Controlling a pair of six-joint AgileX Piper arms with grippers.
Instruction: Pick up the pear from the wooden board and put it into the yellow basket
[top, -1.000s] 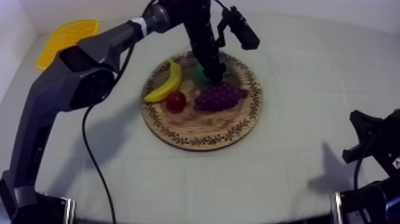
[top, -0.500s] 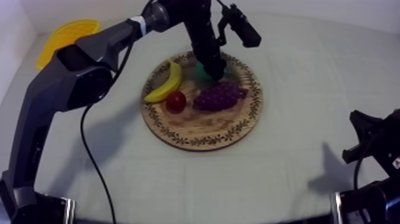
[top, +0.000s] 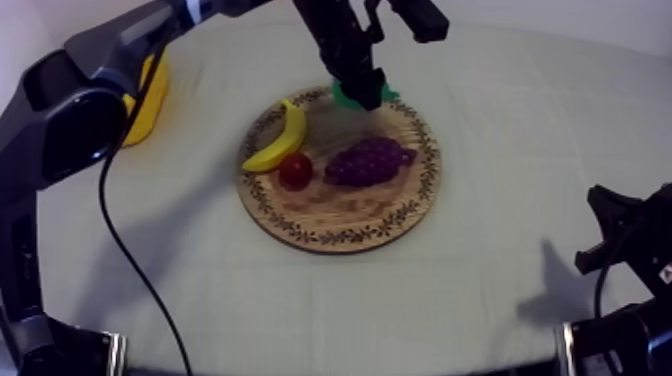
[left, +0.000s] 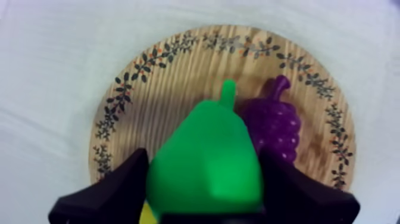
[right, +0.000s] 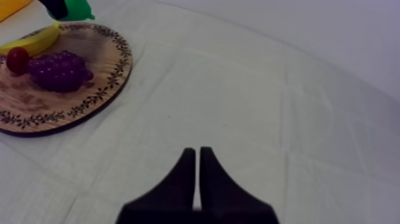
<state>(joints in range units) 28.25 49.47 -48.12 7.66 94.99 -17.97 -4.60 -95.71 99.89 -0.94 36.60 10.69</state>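
The green pear (top: 362, 98) hangs just above the far rim of the round wooden board (top: 340, 240), with my left gripper (top: 358, 82) shut on it. In the left wrist view the pear (left: 208, 161) sits between the two black fingers (left: 113, 190), over the board (left: 178, 44) and beside the grapes (left: 275, 128). The yellow basket (top: 148, 105) stands at the far left of the table, partly behind my left arm. My right gripper (right: 196, 162) is shut on nothing and rests low at the right (top: 612, 232), far from the board (right: 113, 71).
A banana (top: 277, 140), a small red fruit (top: 295, 170) and a bunch of purple grapes (top: 370, 160) lie on the board. Bare cloth stretches between the board and the basket, and across the right half of the table.
My left gripper has lifted the pear off the board and carried it toward the far rim. The left arm has swung up. The right arm has not moved.
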